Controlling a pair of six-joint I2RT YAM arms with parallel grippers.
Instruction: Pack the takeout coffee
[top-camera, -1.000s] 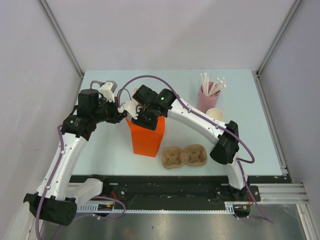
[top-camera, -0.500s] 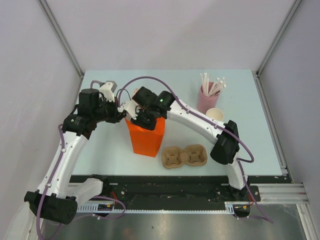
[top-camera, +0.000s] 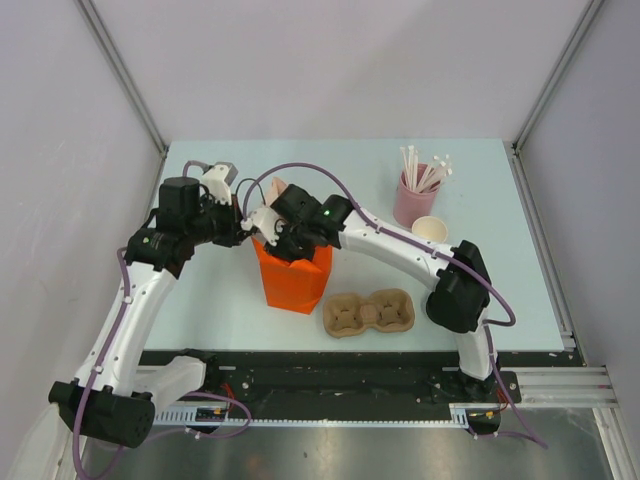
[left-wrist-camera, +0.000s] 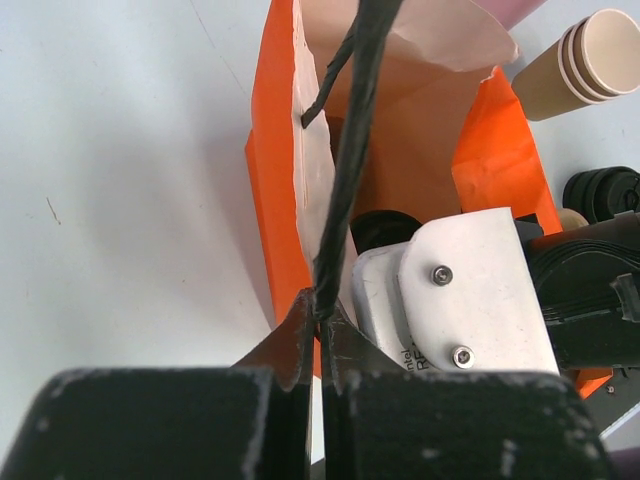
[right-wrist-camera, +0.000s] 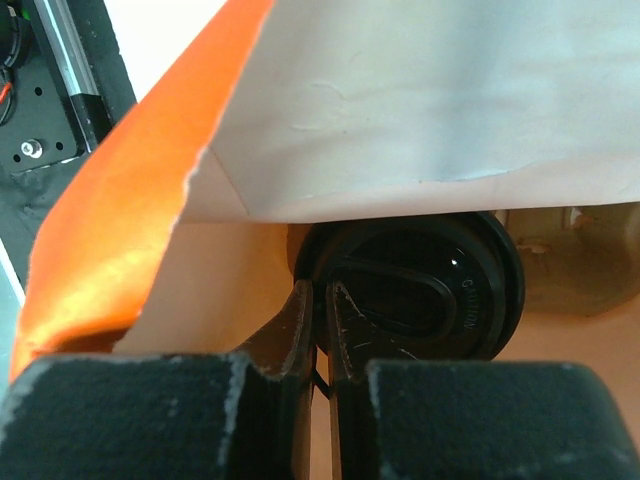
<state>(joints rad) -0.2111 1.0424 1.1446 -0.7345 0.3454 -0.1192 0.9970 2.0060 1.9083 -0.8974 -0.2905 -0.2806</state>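
The orange paper bag (top-camera: 296, 282) stands upright in the middle of the table. My left gripper (left-wrist-camera: 323, 308) is shut on the bag's black cord handle (left-wrist-camera: 350, 150) and holds it up at the bag's left side (top-camera: 243, 224). My right gripper (right-wrist-camera: 320, 300) is down inside the bag, its jaws closed on the rim of the black lid (right-wrist-camera: 420, 290) of the takeout coffee. The cup's brown body is hidden under the lid. In the left wrist view a bit of the black lid (left-wrist-camera: 383, 228) shows beside the right wrist's white camera housing (left-wrist-camera: 470, 290).
A brown moulded cup carrier (top-camera: 368, 312) lies to the right of the bag near the front. A pink straw holder (top-camera: 415, 197) and a stack of lidless brown cups (top-camera: 432, 229) stand at the back right. A stack of black lids (left-wrist-camera: 600, 190) lies beside the cups.
My right gripper has gone lower into the bag with the coffee. The bag's mouth has opened wider and its pale inner flap now shows at the back. The left arm has barely moved.
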